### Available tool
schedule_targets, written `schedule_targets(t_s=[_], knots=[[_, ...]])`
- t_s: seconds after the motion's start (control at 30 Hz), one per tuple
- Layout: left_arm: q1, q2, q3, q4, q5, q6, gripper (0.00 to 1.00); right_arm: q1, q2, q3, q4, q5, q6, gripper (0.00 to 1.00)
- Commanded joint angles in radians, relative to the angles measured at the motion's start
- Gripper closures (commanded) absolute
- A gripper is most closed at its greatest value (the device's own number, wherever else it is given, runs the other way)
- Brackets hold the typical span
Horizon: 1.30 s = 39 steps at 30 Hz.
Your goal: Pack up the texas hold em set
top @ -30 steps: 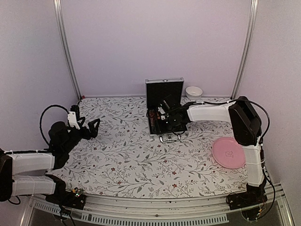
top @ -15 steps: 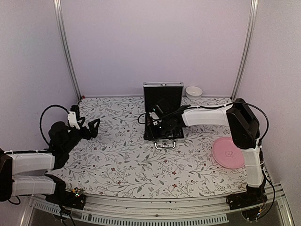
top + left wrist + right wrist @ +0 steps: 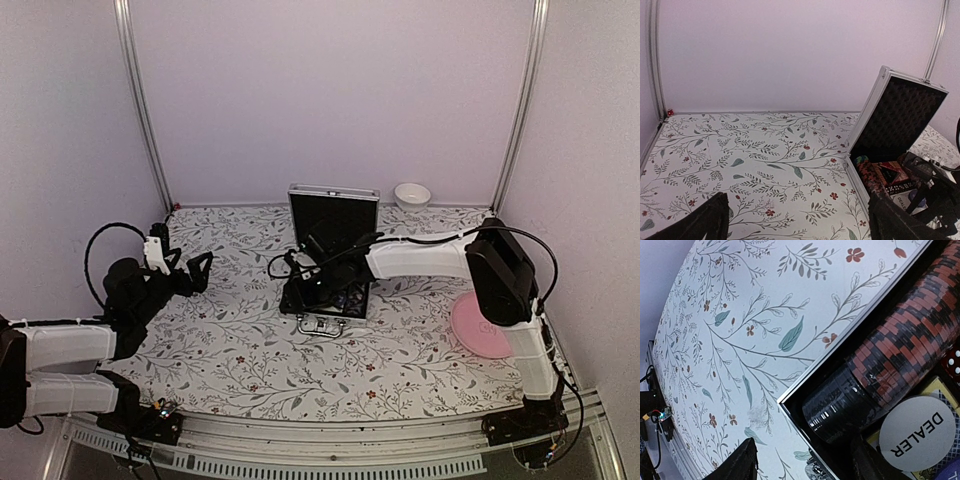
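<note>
The silver case (image 3: 333, 215) of the texas hold em set stands mid-table, its black-lined lid (image 3: 895, 120) upright. Inside lie a row of red-and-black chips (image 3: 900, 355), a black chip stack (image 3: 840, 400), a white DEALER disc (image 3: 917, 432) and card decks (image 3: 890, 175). My right gripper (image 3: 305, 272) reaches into the case's front left corner. Its jaws (image 3: 805, 455) are open and straddle the case's rim (image 3: 840, 340), one finger on the cloth outside, the other inside; one presses the wall. My left gripper (image 3: 200, 270) is wide open at the left, far from the case, and empty (image 3: 800, 215).
A pink plate (image 3: 487, 325) lies at the right, next to the right arm. A white bowl (image 3: 412, 194) sits at the back right against the wall. A floral cloth (image 3: 250, 340) covers the table. Metal frame posts (image 3: 145, 110) stand at the back corners.
The case has slid left and towards the near edge, turning slightly, with my right gripper moving along in its corner. The left arm has not moved.
</note>
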Motion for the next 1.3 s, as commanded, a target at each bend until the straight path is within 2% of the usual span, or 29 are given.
schedule_targets(t_s=[0.0,0.07,0.27,0.4,0.53,0.67,0.77,0.9,0.97,1.1,1.27], knots=[[0.008,0.002,0.01,0.007,-0.004,0.005,0.03,0.055,0.024,-0.006,-0.074,-0.06,0.01,0.36],[0.008,-0.003,0.007,0.007,-0.005,0.005,0.03,0.054,-0.017,-0.008,-0.078,-0.003,-0.018,0.34],[0.008,-0.041,-0.004,0.007,-0.009,-0.005,0.03,0.055,-0.168,-0.011,-0.087,0.12,-0.187,0.19],[0.008,-0.084,-0.005,-0.007,-0.022,-0.022,0.03,0.051,-0.282,-0.028,-0.082,0.193,-0.298,0.15],[0.008,-0.118,0.036,-0.096,-0.066,-0.058,0.03,0.018,-0.419,-0.093,-0.007,0.24,-0.42,0.07],[0.009,-0.161,0.097,-0.236,-0.086,-0.108,0.03,-0.105,-0.513,-0.156,0.137,0.136,-0.459,0.03],[0.009,-0.169,0.177,-0.386,-0.109,-0.14,0.03,-0.217,-0.564,-0.205,0.276,0.034,-0.386,0.03],[0.01,-0.168,0.236,-0.513,-0.113,-0.165,0.03,-0.335,-0.613,-0.303,0.432,-0.002,-0.336,0.01],[0.01,-0.174,0.239,-0.534,-0.106,-0.17,0.03,-0.404,-0.602,-0.311,0.436,-0.024,-0.291,0.01],[0.011,-0.183,0.246,-0.568,-0.107,-0.194,0.03,-0.537,-0.551,-0.311,0.445,-0.199,-0.156,0.01],[0.012,-0.195,0.246,-0.573,-0.11,-0.237,0.03,-0.551,-0.461,-0.261,0.464,-0.323,-0.154,0.01]])
